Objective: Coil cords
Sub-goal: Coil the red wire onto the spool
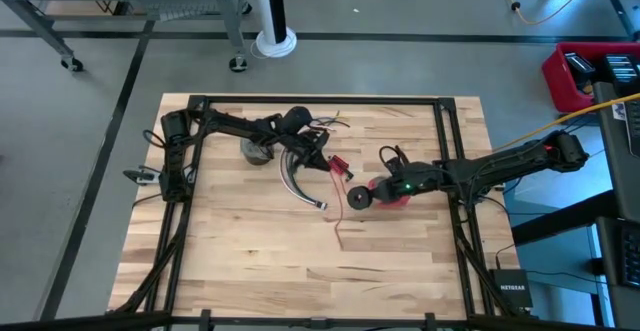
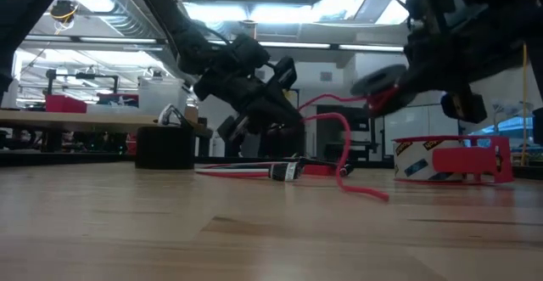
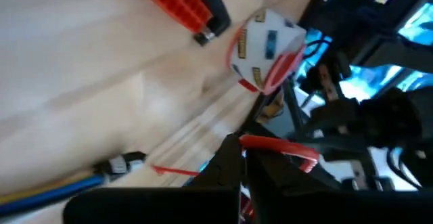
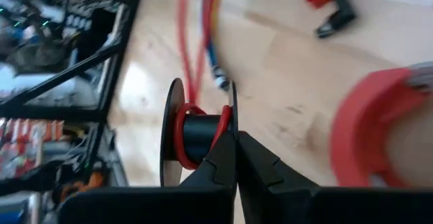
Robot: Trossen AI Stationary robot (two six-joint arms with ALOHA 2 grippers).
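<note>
Working over pale butcher-block wooden tabletop (image 1: 260, 261) edged by black metal frame (image 1: 320, 101). Grey concrete floor (image 1: 400, 11) surrounding me, yellow cable (image 1: 545, 16) trailing across it. Bright ceiling strip lights (image 2: 280, 11) glowing behind; cluttered workshop benches (image 2: 59, 120) showing beyond.

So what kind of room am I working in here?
Likely a robotics lab or workshop: a wooden bench in a black frame on concrete floor, a wheeled metal cart, and shelves of gear behind.

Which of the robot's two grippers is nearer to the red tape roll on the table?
The right. The right gripper holds a small black spool right beside the red tape roll. The left gripper is farther off, over the wire bundle.
</note>
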